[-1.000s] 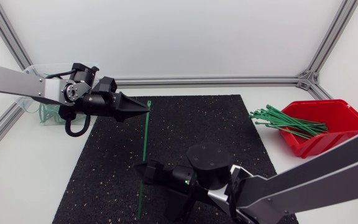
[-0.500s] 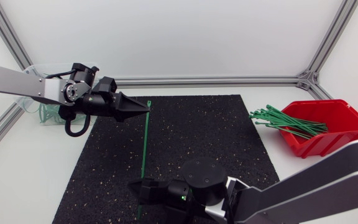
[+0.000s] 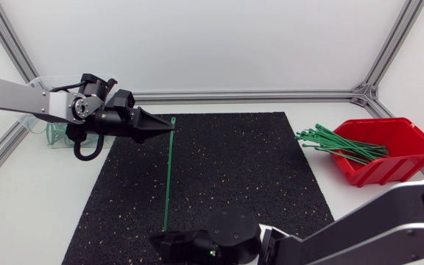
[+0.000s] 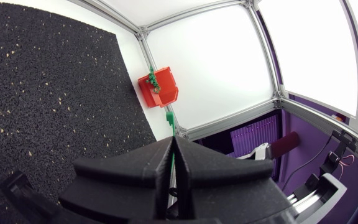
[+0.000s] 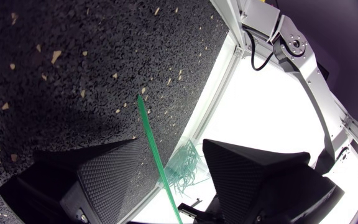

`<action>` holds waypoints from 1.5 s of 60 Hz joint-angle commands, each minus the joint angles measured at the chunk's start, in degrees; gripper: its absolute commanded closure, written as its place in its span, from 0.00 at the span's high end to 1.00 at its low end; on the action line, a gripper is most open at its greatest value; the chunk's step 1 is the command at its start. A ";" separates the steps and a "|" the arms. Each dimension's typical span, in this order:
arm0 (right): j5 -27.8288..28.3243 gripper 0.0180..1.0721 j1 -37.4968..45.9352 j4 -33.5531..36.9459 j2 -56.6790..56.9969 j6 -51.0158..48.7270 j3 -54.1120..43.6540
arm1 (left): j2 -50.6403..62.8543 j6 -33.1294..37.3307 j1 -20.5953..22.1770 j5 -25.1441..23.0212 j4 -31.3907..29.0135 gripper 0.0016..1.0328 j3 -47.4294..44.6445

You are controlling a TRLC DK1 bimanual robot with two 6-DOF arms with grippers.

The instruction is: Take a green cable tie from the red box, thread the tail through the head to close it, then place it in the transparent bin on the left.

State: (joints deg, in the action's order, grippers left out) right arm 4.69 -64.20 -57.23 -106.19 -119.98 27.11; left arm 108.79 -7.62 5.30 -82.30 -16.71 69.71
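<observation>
Transparent plastic bin [image 3: 44,126]: far left, off the mat's far-left corner and partly behind the left arm. Loose green ties lie in it. It is the end goal, and the step in hand has not got that far.

Left gripper [image 3: 169,126]: over the mat's far edge, left of centre. Its black wedge fingers are pressed together on the head end of the tie. The left wrist view shows green pinched in the seam, with the head poking out ahead.

Long green cable tie [image 3: 167,177]: straight and unlooped, running from the left gripper toward the near edge. The tail sits between the right gripper's fingers. Step, as I judge it: start of threading, with the tie out of the box, the head secured and the tail not yet taken.

Right gripper [image 5: 170,146]: at the mat's near edge, left of centre. Its fingers are spread wide, one on either side of the tail, and neither is seen touching it, so it holds nothing. The next move likely calls for closing on the tail near its tip, then curving it back to the head. Lining up a thin tip with a small slot needs the head held steady.

Black speckled rubber mat [image 3: 227,169]: the open stretch right of the tie gives room to sweep the tail. The left side is tighter, with the arm and the bin there. The right arm works close to the near edge.

Red plastic box [image 3: 400,158]: far right, off the mat. A bundle of green ties overhangs its left wall. It is well apart from both grippers.
</observation>
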 commanded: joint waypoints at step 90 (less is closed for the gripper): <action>-0.12 0.26 3.21 -0.60 -1.74 0.19 -0.22 | -2.53 1.55 0.24 -1.19 -0.78 0.03 -0.10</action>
State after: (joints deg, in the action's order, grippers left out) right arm 4.73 -61.47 -58.13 -108.44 -118.93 28.73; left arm 107.59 -7.40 5.30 -82.30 -16.73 69.71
